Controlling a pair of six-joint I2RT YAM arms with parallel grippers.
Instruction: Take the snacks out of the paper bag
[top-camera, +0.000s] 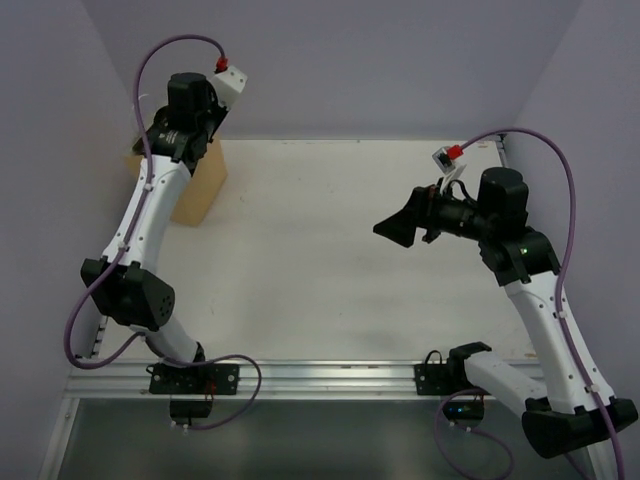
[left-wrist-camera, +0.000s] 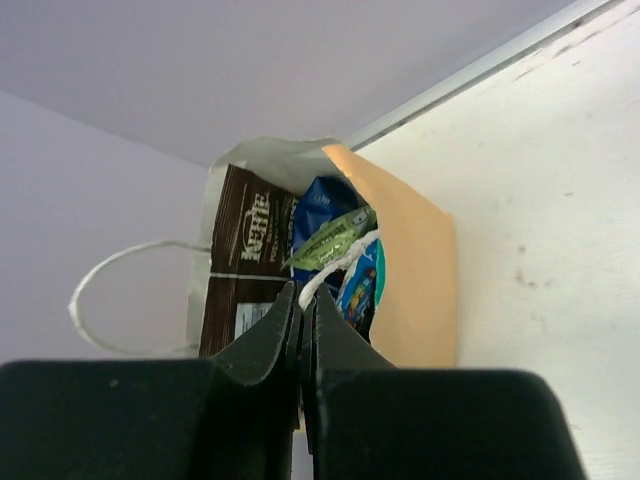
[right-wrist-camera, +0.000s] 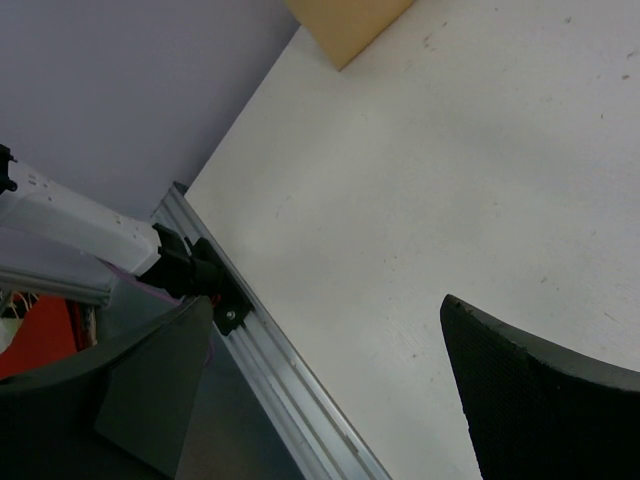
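Jaws on the left gripper (left-wrist-camera: 305, 295) are pressed together at the mouth of the paper bag (left-wrist-camera: 415, 260), in the table's (left-wrist-camera: 560, 200) far left corner. A white string (left-wrist-camera: 340, 262) runs to their tips; whether it is pinched I cannot tell. The right gripper (right-wrist-camera: 325, 305) hangs wide open and empty. Best to reach past the string for one packet. Showing inside are four snacks: one brown chip bag (left-wrist-camera: 245, 260), one dark-blue packet (left-wrist-camera: 325, 205), one green wrapper (left-wrist-camera: 335, 240) and one blue-white packet (left-wrist-camera: 362, 280).

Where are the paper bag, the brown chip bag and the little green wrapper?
paper bag (left-wrist-camera: 415, 285), left wrist view, on its tan side wall.
brown chip bag (left-wrist-camera: 245, 265), left wrist view, on its printed front.
green wrapper (left-wrist-camera: 332, 240), left wrist view, on its middle, among the other packets.
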